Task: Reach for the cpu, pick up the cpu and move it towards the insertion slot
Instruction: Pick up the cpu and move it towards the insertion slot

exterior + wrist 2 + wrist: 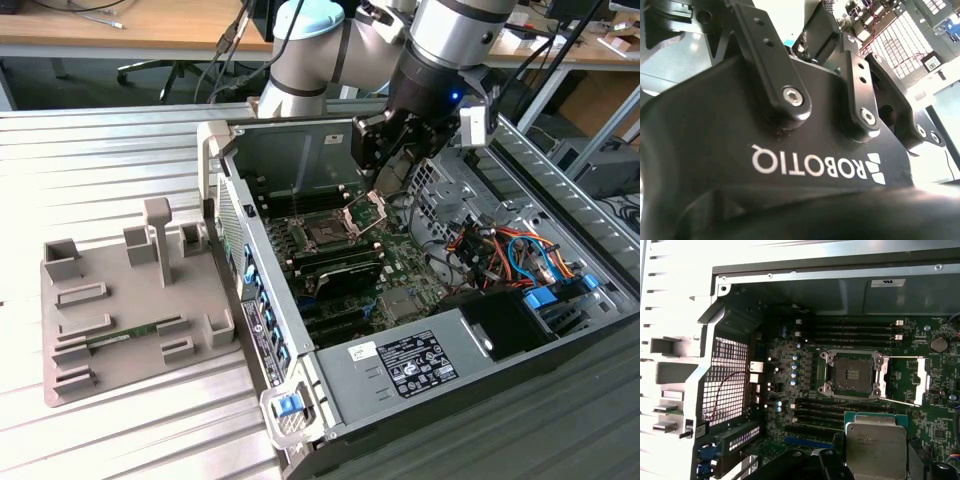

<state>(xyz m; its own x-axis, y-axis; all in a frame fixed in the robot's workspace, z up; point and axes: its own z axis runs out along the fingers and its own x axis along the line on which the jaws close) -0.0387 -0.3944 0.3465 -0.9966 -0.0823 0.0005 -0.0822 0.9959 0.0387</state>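
In the first wrist view the cpu [875, 442], a silvery square chip, hangs over the motherboard a short way from the insertion slot [852, 374]. My gripper [875, 462] is shut on it, with a dark finger on either side. The slot has a dark centre, and its silver hinged frame [920, 375] is swung open to one side. In the exterior view my gripper [378, 175] hovers inside the open computer case, just above and behind the insertion slot [326, 233]. The second wrist view shows the gripper's black housing [790, 165] up close.
Long black memory slots [855, 330] lie beside the socket. The case walls [225, 190] surround the board. Orange and blue cables [500, 250] and a power supply [420, 360] sit at the exterior view's right. A grey fixture tray [70, 330] holding a green memory stick [125, 335] lies outside the case on the left.
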